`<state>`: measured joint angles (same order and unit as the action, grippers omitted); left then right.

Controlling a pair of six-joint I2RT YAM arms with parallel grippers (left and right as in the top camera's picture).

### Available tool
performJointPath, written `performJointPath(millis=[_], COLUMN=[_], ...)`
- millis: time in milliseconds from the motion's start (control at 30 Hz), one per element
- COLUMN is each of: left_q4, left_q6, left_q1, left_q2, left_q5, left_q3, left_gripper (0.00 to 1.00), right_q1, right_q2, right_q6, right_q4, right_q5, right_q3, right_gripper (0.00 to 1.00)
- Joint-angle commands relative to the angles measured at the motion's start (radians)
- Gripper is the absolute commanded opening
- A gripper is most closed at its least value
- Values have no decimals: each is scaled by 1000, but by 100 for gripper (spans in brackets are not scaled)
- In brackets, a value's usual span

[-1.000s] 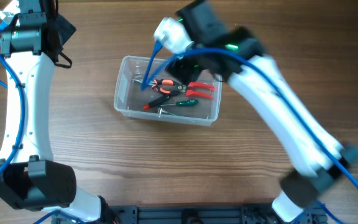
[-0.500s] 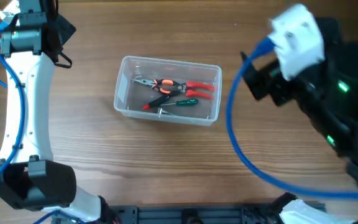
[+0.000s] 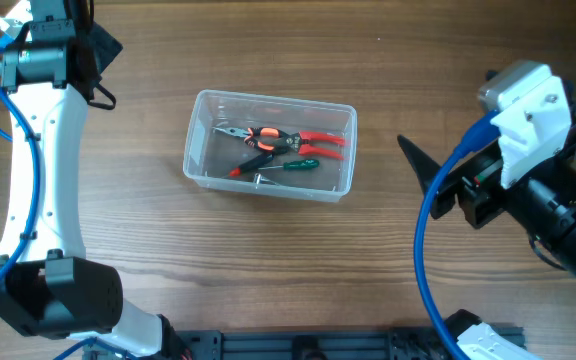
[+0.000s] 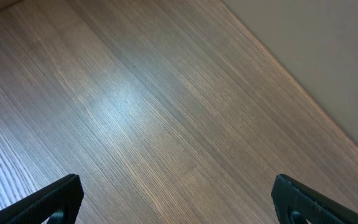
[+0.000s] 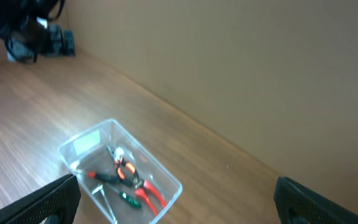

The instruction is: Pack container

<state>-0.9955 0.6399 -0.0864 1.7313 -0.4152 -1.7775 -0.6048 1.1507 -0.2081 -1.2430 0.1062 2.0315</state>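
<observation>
- Wood-grain worktop [image 3: 268,260] carries the container [image 3: 273,101], which sits in the same spot as a second ago, lying lengthwise across the overhead view.
- Inside it, the red-handled pliers [image 3: 318,140], orange-and-black pliers [image 3: 264,136] and green screwdriver [image 3: 296,165] lie as they did before.
- The right arm [image 3: 538,190] has changed most. A second ago it reached over the container's right half. Now it stands well to the right of the container, and nothing covers the tub.
- The right claw [image 5: 176,186] looks back toward the container from above. Its fingers are spread wide and hold nothing.
- The left arm [image 3: 38,150] has not moved. It stretches along the worktop left of the container.
- The left claw [image 4: 176,186] hangs over bare wood beyond the container's far-left corner, spread wide and empty.
</observation>
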Motion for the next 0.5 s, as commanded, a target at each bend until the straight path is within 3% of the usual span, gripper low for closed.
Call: performJointPath(millis=[0, 133, 300, 467], left_q4=[-1, -1, -1, -1], left_q6=[-16, -16, -16, -16], left_q1=[-2, -2, -2, -2], left_q2=[-23, -23, -23, -23], left_q5=[-12, -13, -13, -13], left_q3=[-5, -5, -5, -5], left_gripper=[100, 100, 100, 100], right_q1=[2, 39, 232, 396], right_q2=[-9, -32, -175, -364], right_q6=[96, 214, 279, 278], right_q4=[4, 42, 110, 195], right_q5=[118, 227, 85, 0], right_q3=[-2, -13, -133, -378], right_gripper=[100, 100, 100, 100])
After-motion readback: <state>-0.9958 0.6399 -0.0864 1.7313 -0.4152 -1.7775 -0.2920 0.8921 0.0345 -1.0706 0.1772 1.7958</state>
